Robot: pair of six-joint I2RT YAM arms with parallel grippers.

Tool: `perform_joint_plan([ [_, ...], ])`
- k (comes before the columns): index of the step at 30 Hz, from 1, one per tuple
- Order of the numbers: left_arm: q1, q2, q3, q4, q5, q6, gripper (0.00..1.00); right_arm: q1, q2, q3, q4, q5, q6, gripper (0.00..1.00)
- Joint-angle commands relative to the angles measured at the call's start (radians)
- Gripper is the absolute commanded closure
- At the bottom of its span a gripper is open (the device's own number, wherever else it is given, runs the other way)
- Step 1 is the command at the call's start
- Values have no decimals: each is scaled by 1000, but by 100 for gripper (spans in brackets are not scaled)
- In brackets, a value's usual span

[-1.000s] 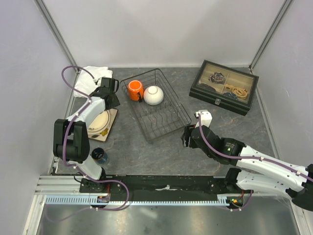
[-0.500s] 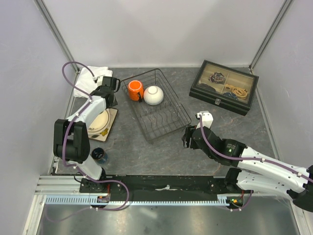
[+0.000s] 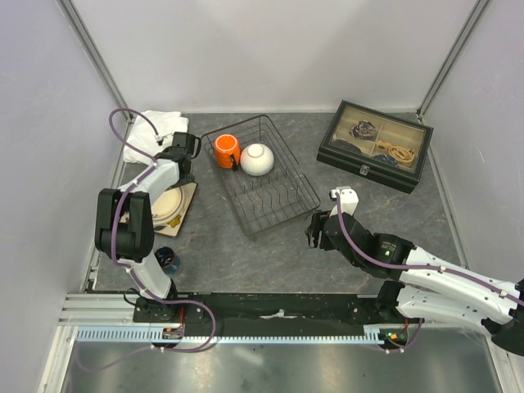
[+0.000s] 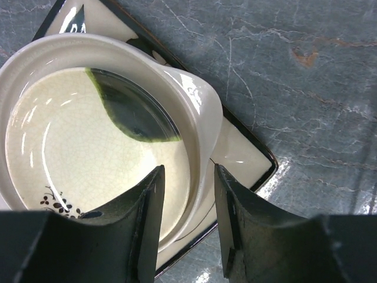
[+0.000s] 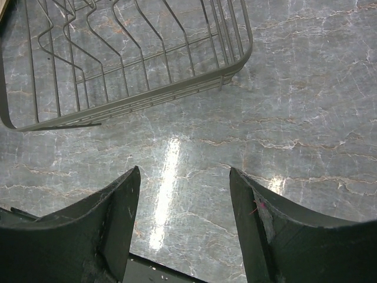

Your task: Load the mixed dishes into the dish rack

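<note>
Wire, thin and black, makes up the dish rack (image 3: 270, 196) in the middle of the counter. Its long side runs from the far edge toward the near right. The orange mug (image 3: 227, 150) and the white bowl (image 3: 257, 159) sit at its far end.

By the left edge, the cream plate (image 4: 76, 135) is shiny with a dark green leaf, and it lies inside a larger white dish on the square plate (image 4: 244, 159). The left gripper (image 4: 188, 171) has its jaws a little apart, with one finger on each side of the cream rim. The right gripper (image 5: 184, 171) hangs wide open near the rack's near right corner.
</note>
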Motion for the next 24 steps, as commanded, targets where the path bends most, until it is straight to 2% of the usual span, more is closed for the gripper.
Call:
perform_joint_plan([
  [1, 25, -1, -17, 16, -21, -34, 55, 2, -10, -9, 2, 19, -6, 30],
  [15, 61, -6, -65, 45, 13, -32, 56, 2, 5, 2, 3, 14, -8, 29],
  [19, 61, 11, -65, 45, 17, -32, 60, 2, 1, -2, 3, 14, -9, 29],
  [24, 61, 17, -65, 48, 27, -28, 86, 2, 4, 0, 3, 17, -9, 29],
])
